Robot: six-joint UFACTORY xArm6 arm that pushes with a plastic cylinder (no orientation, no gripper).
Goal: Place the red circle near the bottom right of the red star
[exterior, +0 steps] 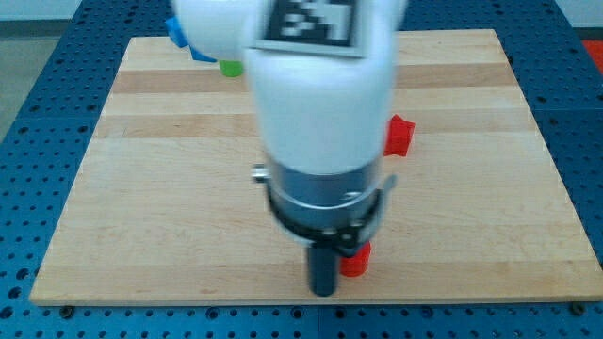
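A red block (400, 136) sits right of the arm at mid height, partly hidden by the arm's white body; its shape cannot be made out. A second red block (356, 260) lies near the board's bottom edge, just right of the rod, partly hidden by the arm. The dark rod comes down from the arm, and my tip (324, 290) rests just left of and below this lower red block, touching or nearly touching it.
A blue block (181, 38) and a green block (230, 67) show at the view's top left, partly hidden by the arm. The wooden board (141, 207) lies on a blue perforated table. The arm's body hides the board's middle.
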